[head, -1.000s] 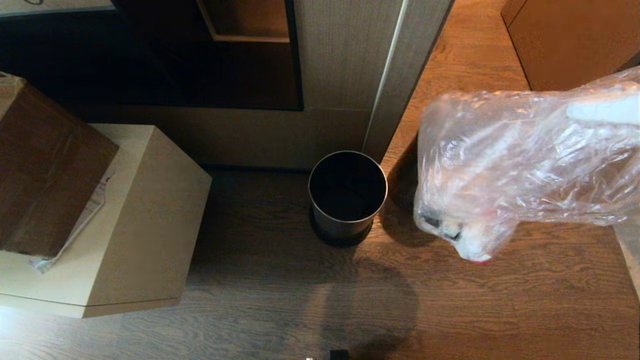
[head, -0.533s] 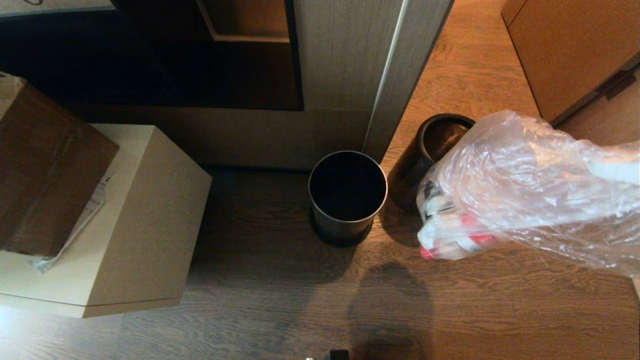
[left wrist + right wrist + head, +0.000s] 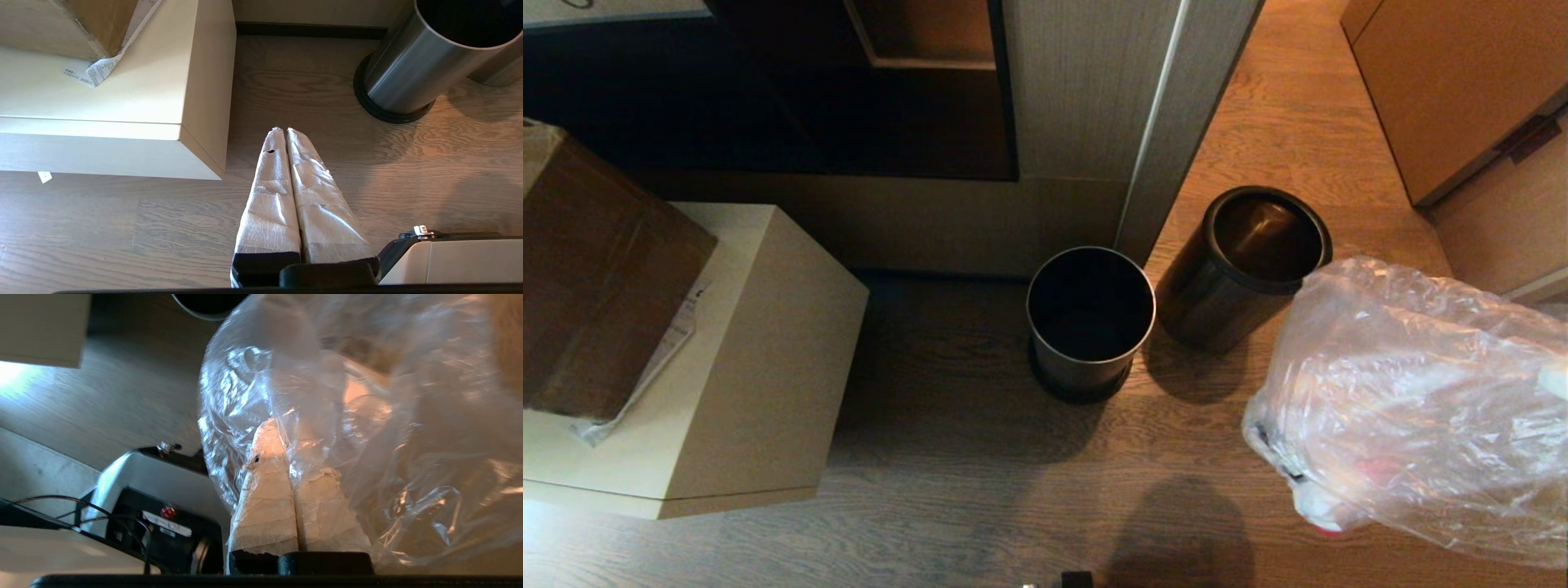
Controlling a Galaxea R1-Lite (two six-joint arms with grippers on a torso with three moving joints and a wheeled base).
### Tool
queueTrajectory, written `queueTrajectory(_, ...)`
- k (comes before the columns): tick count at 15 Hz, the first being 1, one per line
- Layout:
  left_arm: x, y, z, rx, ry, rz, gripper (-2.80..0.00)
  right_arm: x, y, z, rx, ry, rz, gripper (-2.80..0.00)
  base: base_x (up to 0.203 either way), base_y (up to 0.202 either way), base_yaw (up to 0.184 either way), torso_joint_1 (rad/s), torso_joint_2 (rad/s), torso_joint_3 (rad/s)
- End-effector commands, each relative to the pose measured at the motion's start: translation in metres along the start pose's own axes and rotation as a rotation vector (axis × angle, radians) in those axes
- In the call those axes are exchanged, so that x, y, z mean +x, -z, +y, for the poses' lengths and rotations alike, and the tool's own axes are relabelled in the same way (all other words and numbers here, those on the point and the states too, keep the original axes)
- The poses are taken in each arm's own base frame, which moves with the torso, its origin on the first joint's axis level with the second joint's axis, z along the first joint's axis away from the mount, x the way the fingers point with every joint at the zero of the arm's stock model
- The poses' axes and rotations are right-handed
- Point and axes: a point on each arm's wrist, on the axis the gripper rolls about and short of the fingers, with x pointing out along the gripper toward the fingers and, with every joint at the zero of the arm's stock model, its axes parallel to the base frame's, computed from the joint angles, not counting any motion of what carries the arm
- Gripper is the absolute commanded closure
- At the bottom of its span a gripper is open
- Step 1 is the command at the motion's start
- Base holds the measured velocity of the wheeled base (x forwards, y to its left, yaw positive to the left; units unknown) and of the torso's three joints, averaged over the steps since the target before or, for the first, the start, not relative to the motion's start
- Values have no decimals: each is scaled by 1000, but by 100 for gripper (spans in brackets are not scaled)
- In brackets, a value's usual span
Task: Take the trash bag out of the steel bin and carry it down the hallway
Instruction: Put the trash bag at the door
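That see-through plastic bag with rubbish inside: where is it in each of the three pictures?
Head view: the trash bag hangs at lower right, clear of both bins.
Left wrist view: not in it.
Right wrist view: the bag fills the middle and right, pinched in the shut right tool.
Shared landmark: the silver bin, centre in the head view, upper right in the left wrist view, its rim barely at the right wrist view's top edge.
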Motion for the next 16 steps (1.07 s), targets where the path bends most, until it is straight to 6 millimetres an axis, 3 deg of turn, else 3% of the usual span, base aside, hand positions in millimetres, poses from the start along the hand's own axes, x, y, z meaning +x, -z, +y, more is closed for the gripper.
queueTrajectory(1, 1, 3, 0, 0, 0, 11, 0, -6, 17, -1, 9, 19, 7, 0, 0, 0, 0, 0, 0, 0)
queueTrajectory(7, 1, 3, 0, 0, 0, 11, 0, -14, 114, -4, 44, 123, -23, 0, 0, 0, 0, 0, 0, 0)
queueTrajectory(11, 1, 3, 0, 0, 0, 10, 0, -18, 170, -1, 43, 209, -145, 0, 0, 0, 0, 0, 0, 0)
queueTrajectory(12, 1, 3, 0, 0, 0, 10, 0, -14, 181, -2, 46, 243, -140, 0, 0, 0, 0, 0, 0, 0)
queueTrajectory(16, 1, 3, 0, 0, 0, 10, 0, -5, 191, -5, 23, 290, -148, 0, 0, 0, 0, 0, 0, 0)
